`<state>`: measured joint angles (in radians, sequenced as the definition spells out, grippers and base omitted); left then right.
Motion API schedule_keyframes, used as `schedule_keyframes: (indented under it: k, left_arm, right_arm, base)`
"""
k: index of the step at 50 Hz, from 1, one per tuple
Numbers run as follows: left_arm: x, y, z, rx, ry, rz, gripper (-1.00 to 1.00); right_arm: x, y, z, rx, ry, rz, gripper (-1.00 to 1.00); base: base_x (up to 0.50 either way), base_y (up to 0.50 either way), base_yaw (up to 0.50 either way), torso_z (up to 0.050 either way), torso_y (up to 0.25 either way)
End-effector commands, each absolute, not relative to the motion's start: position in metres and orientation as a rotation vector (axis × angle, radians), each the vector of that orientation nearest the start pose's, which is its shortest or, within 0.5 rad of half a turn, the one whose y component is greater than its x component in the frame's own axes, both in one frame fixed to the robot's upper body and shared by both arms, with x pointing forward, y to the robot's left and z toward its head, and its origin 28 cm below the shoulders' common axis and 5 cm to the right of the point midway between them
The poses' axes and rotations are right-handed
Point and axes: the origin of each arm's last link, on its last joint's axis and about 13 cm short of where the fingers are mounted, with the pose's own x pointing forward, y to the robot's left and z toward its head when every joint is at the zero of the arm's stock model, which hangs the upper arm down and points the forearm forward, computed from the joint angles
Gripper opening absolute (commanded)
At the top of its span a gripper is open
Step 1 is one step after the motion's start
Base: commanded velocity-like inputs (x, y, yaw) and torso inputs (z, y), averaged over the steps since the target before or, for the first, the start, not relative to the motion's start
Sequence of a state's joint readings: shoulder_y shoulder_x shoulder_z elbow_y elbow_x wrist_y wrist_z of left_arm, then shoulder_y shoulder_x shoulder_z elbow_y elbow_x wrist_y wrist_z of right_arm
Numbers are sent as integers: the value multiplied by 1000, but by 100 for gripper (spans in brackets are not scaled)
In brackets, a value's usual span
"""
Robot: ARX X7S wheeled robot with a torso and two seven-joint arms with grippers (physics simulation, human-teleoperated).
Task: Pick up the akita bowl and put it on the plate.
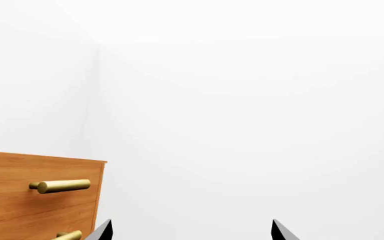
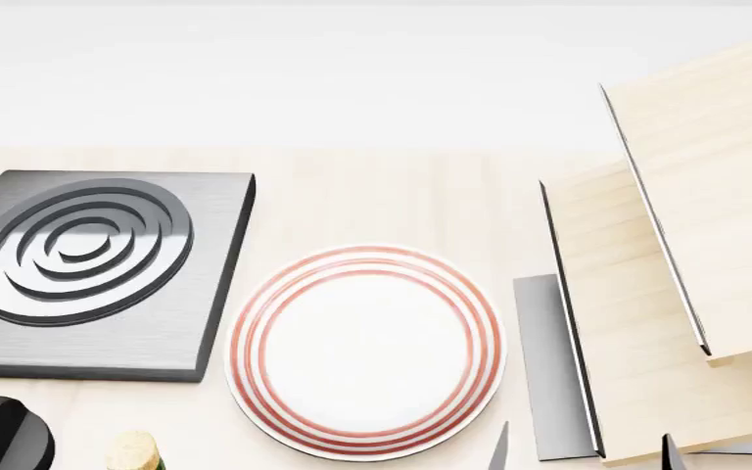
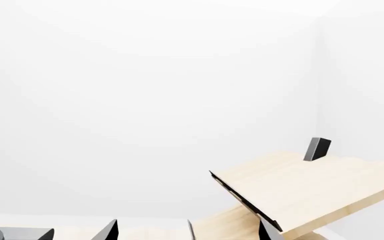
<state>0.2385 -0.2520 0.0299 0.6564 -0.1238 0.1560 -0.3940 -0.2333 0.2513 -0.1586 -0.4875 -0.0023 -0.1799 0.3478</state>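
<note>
The plate (image 2: pixel 365 351), white with thin red rings, lies flat on the pale wooden counter (image 2: pixel 350 196) in the middle of the head view. The akita bowl is out of view in every frame. My right gripper (image 2: pixel 586 452) shows only as two dark fingertips at the bottom edge, just right of the plate and in front of the wooden boards. In its own wrist view the right gripper (image 3: pixel 186 231) is open and holds nothing. My left gripper (image 1: pixel 190 231) is also open and empty, facing a white wall.
A square dark grey burner (image 2: pixel 89 264) sits left of the plate. Slanted wooden boards (image 2: pixel 689 245) with a grey sheet (image 2: pixel 546 362) stand at the right. A black rounded object (image 2: pixel 4 436) and a cork-coloured top (image 2: pixel 130 450) sit bottom left. A wooden drawer front with a brass handle (image 1: pixel 62 186) is by the left gripper.
</note>
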Motion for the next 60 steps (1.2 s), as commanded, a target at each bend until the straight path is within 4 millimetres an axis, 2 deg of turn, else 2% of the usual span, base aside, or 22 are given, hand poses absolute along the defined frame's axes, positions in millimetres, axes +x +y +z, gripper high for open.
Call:
schedule_keyframes:
  k: [1, 39, 60]
  left_arm:
    - [152, 229, 121, -30, -563, 214, 100]
    - [155, 233, 121, 9, -555, 231, 100]
    - [144, 267, 164, 271, -582, 310, 100]
  right_arm:
    - [157, -103, 83, -87, -430, -88, 100]
    - [158, -102, 79, -87, -416, -75, 100]
    - [161, -99, 76, -94, -402, -65, 100]
  base:
    - [172, 0, 0, 0, 0]
    - [20, -12, 0, 0, 0]
    - [0, 0, 0, 0, 0]
